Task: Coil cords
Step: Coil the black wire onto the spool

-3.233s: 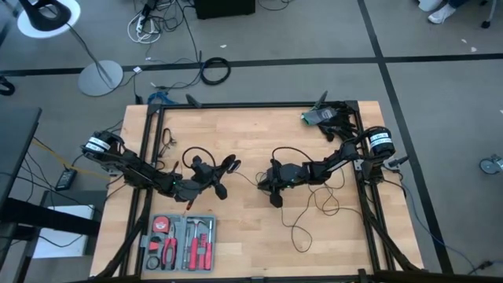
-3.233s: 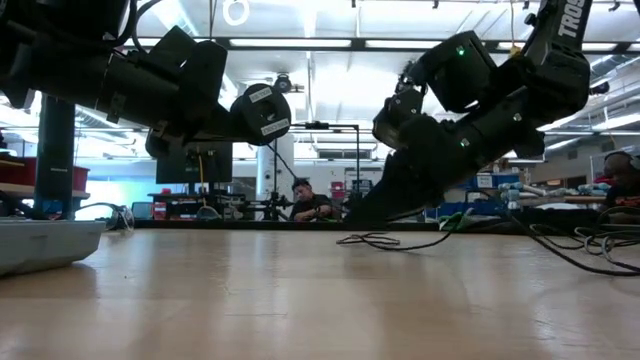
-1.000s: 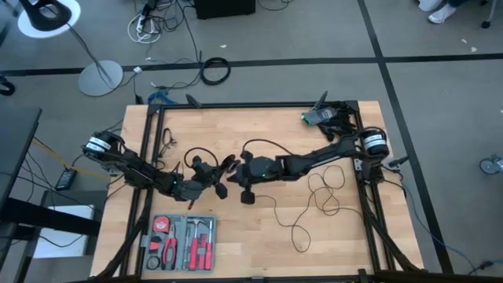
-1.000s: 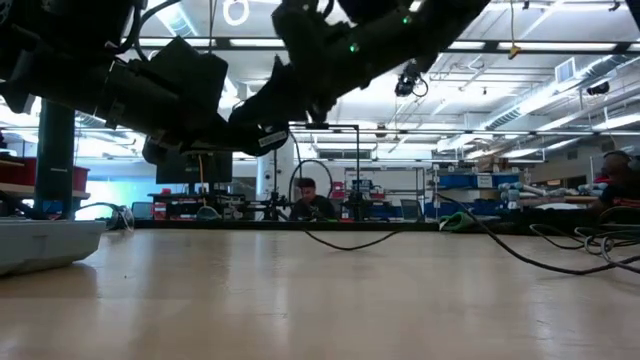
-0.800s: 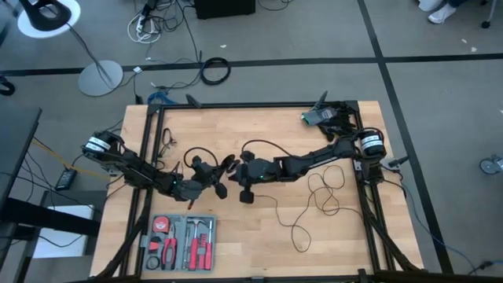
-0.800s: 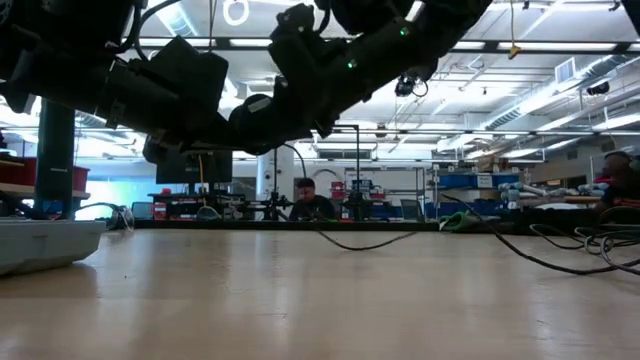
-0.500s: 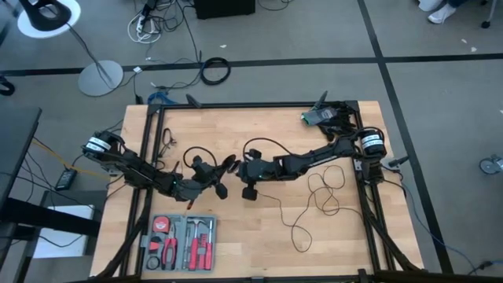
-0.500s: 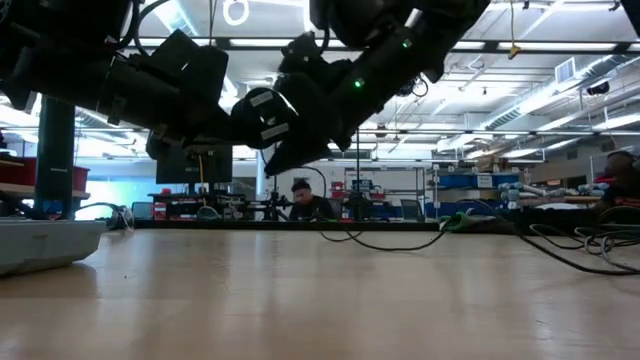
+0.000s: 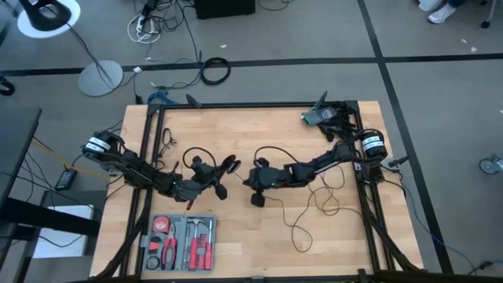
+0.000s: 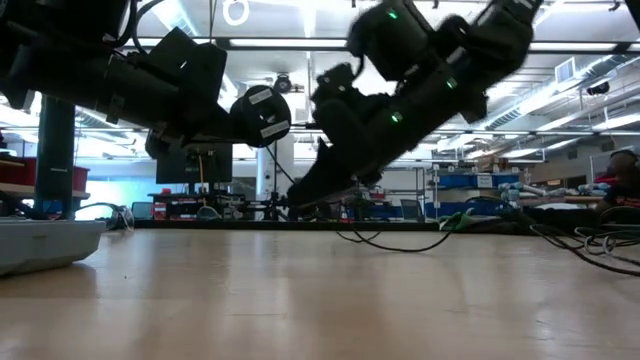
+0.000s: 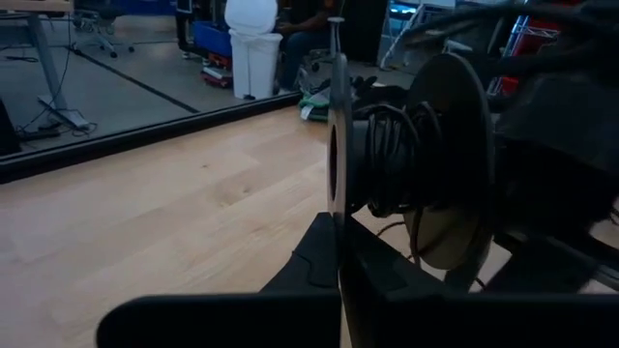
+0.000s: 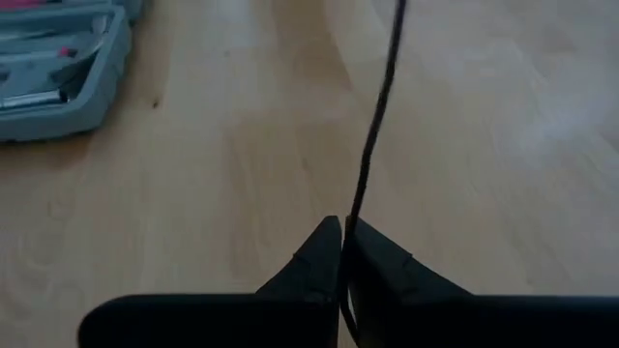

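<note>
My left claw (image 11: 338, 242) is clenched on the spool (image 11: 426, 164), held above the desk (image 9: 236, 244) mid-left. My right claw (image 12: 341, 242) pinches the black cord (image 12: 377, 116); I'd keep tension and wrap evenly around the hub.

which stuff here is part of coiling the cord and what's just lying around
Job in hand:
- thin black cord, pinched in right gripper
- round black spool, held by left gripper

Lying about:
- grey tool case
- green-black gadget at a table corner
</note>
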Robot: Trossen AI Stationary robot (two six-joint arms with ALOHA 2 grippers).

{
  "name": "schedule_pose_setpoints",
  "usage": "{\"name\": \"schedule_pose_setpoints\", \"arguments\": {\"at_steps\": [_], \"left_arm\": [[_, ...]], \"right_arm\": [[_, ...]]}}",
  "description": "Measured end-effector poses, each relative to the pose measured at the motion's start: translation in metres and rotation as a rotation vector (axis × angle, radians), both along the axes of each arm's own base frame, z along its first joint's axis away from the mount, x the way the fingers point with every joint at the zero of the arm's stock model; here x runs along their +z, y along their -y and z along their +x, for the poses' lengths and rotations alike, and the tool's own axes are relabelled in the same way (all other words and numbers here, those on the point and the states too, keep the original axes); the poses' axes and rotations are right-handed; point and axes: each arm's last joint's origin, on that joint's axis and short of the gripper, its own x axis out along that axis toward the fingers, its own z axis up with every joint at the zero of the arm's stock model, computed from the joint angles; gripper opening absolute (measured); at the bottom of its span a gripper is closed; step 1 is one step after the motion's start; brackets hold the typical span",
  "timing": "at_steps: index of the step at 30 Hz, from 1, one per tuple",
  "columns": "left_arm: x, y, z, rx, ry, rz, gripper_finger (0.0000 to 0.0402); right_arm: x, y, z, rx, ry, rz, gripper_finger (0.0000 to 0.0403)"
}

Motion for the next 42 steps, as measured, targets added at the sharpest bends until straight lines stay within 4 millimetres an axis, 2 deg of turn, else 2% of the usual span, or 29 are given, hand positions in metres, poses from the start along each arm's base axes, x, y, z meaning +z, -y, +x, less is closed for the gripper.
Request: {"name": "schedule_pose_setpoints", "arguments": {"at_steps": [7,12,16,27,36,42], "left_arm": [[0.000,0.000,0.000,-0.001,-0.006,0.002,0.0000],[0.000,0.000,0.000,-0.002,-0.005,0.001,0.0000],[0.000,0.000,0.000,-0.002,-0.001,-0.003,0.0000],[-0.001,0.000,0.000,-0.020,-0.007,-0.006,0.0000],[-0.001,0.000,0.000,-0.019,-0.010,-0.005,0.0000],[-0.001,0.000,0.000,-0.019,-0.014,-0.004,0.0000]], "right_arm": [[-0.007,0.000,-0.032,0.038,0.342,0.093,0.0020],[-0.014,0.011,-0.052,0.012,0.409,0.118,0.0024],[-0.017,0.015,-0.054,0.044,0.391,0.113,0.0044],[-0.017,0.020,-0.054,0.050,0.384,0.062,0.0133],[-0.021,0.019,-0.054,0.095,0.322,-0.146,0.0141],[-0.018,0.009,-0.043,0.100,0.233,-0.327,0.0134]]}}
